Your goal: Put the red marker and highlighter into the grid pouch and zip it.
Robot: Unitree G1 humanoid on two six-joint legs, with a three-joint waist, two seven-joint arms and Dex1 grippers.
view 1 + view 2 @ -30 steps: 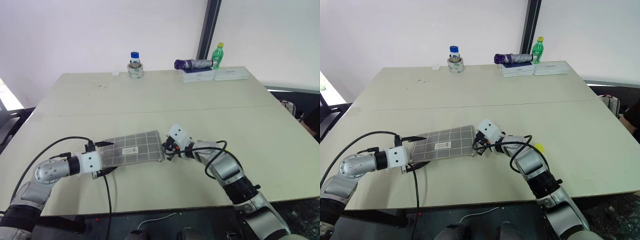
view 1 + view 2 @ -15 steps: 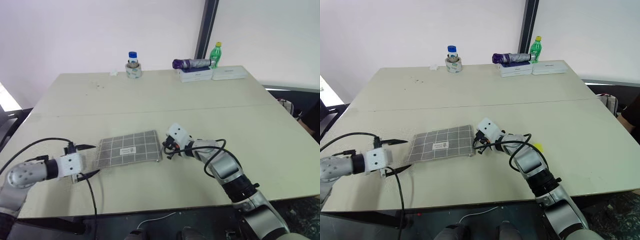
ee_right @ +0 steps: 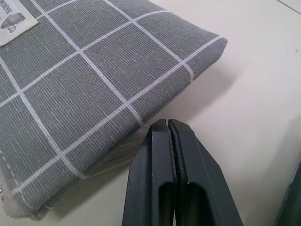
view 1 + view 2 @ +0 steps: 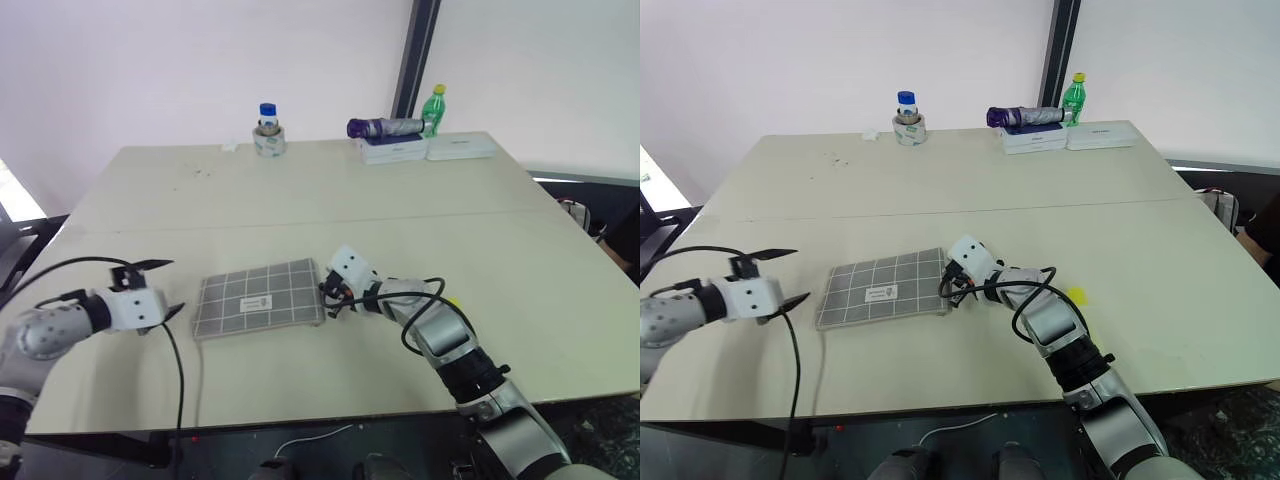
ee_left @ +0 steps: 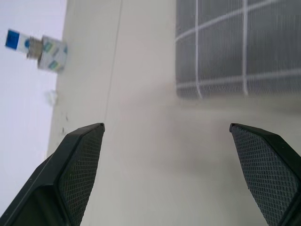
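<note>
Grid pouch point(image 4: 259, 299) lies flat on the table point(image 4: 330, 200) near its front edge, label up, looking closed and a bit bulged. You can't see the red marker or highlighter loose anywhere, so my read is they're inside and the zip is done or nearly so. The zipper edge isn't clear enough to confirm from here.

Right gripper point(image 4: 329, 297) sits at the pouch's right end, fingers pressed together; wrist view puts the tips point(image 3: 165, 141) right against the pouch's edge near its corner. Can't tell if they're pinching a zipper pull or just shut empty beside the fabric.

Left gripper point(image 4: 155, 288) is off the pouch's left end, clear of it, jaws spread wide with nothing between them. Its wrist view shows the pouch corner point(image 5: 235, 47) ahead with bare table in between.

Risks:
- With the left off the pouch, nothing anchors it. If you pull with the right now, the whole pouch likely slides or swings instead of the zip travelling.
- If the right is on the pull and you lift away shut, you could drag the pouch towards the table edge.
- If the zip has stopped short, a pen end could catch the slider.

Bottles point(image 4: 268, 131) and boxes point(image 4: 425, 149) at the far edge are well apart, no concern.
</note>
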